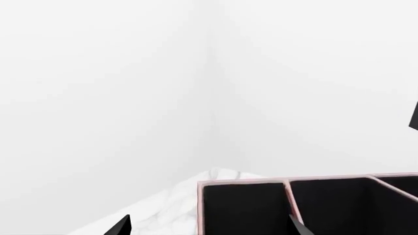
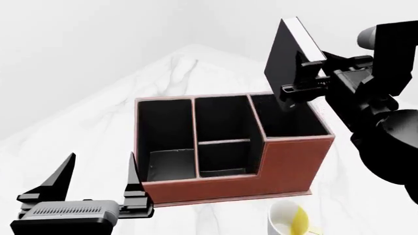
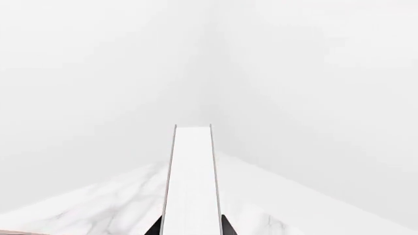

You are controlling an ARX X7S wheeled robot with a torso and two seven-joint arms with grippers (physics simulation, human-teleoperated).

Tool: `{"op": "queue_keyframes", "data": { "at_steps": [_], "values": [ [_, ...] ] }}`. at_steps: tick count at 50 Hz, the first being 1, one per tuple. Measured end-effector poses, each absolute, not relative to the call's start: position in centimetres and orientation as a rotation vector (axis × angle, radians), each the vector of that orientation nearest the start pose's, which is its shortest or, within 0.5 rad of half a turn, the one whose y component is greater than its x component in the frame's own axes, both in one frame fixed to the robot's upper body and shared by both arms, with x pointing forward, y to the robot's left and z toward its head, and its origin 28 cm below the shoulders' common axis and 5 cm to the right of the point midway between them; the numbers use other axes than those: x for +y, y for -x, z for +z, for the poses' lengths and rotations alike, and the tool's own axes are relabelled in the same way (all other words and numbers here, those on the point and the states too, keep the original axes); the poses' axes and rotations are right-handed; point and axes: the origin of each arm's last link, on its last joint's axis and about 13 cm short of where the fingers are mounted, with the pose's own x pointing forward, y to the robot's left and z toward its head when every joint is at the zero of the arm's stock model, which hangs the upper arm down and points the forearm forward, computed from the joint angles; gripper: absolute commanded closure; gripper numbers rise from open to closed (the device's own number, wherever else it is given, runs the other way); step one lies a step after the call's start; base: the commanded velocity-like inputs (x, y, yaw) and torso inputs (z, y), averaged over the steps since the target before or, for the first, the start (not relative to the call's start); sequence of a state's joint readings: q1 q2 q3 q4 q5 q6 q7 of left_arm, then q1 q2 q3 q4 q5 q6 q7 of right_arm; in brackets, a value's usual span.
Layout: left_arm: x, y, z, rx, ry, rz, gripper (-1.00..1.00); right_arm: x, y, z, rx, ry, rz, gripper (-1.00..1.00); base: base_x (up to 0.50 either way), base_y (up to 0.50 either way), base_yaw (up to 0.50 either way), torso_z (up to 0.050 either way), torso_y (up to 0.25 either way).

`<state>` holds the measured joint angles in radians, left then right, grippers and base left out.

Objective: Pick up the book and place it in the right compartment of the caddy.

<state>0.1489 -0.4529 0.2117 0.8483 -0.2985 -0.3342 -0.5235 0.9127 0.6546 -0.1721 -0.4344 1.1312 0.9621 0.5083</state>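
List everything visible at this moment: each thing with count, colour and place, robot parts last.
book: 1, black with white page edges, held tilted above the caddy's right compartment
caddy: 1, reddish-brown, black inside, four sections, mid-table
mug: 1, white and yellow, in front of the caddy
table: 1, white marble
right gripper: 1, black, shut on the book
left gripper: 1, black, open, near the caddy's front left corner

The mug (image 2: 289,220) is cut off by the head view's bottom edge. The book (image 2: 289,61) hides the far corner of the right compartment (image 2: 287,122), and its lower end runs off the right wrist view. The left wrist view shows part of the caddy (image 1: 307,205); the left gripper (image 2: 98,178) fingertips are clipped there.
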Motion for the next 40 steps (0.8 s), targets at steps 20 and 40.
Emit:
{"op": "queue_keyframes", "data": {
  "at_steps": [20,40],
  "values": [
    [21.3,-14.7,13.0,-0.253,-0.034,0.042,-1.00,-15.9,-28.3,26.2,-0.052,0.046,0.082,1.00,0.00,0.00,0.00,0.000,0.002],
    [21.3,-14.7,12.9,-0.252,-0.034,0.043,-1.00,-16.3,-29.8,25.3,-0.010,0.046,0.053,1.00,0.00,0.00,0.00,0.001,0.002]
  ]
}}
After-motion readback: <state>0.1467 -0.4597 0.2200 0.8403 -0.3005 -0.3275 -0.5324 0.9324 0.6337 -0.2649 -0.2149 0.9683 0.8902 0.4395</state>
